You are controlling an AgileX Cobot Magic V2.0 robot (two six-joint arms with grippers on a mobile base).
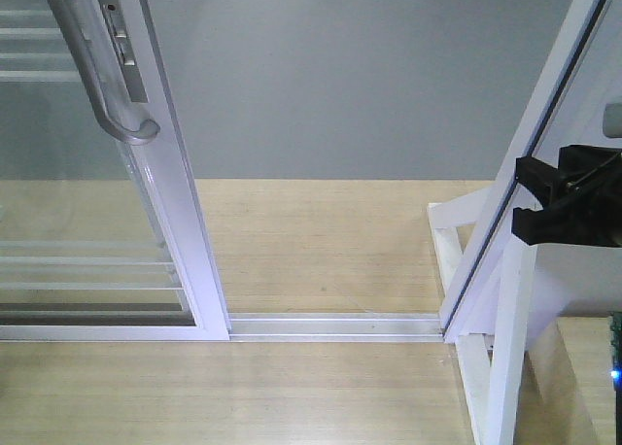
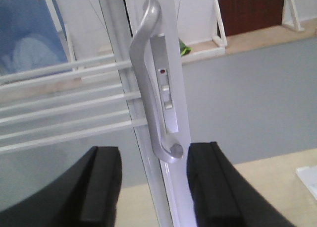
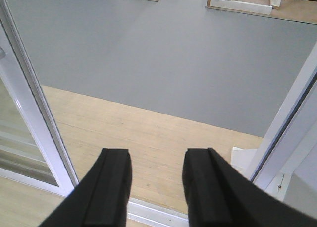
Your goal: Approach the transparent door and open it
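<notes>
one transparent door (image 1: 87, 222), frame left; upright grey handle (image 2: 151, 83) centred just beyond left tool (image 2: 153, 187), wide, nearer; right tool (image 3: 156, 187) wide, empty.

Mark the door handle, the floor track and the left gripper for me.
door handle (image 2: 148, 88), left wrist view, on the curved grey bar's middle
floor track (image 1: 335, 325), front view, on the white rail
left gripper (image 2: 153, 187), left wrist view, between its black fingertips

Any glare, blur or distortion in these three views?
Front view: verticals splay outward, glossy sheen on the transparent door frame. Left wrist: handle sharp, left gripper fingers soft, glass reflects blue. Right wrist: even light, right gripper slightly blurred.
</notes>
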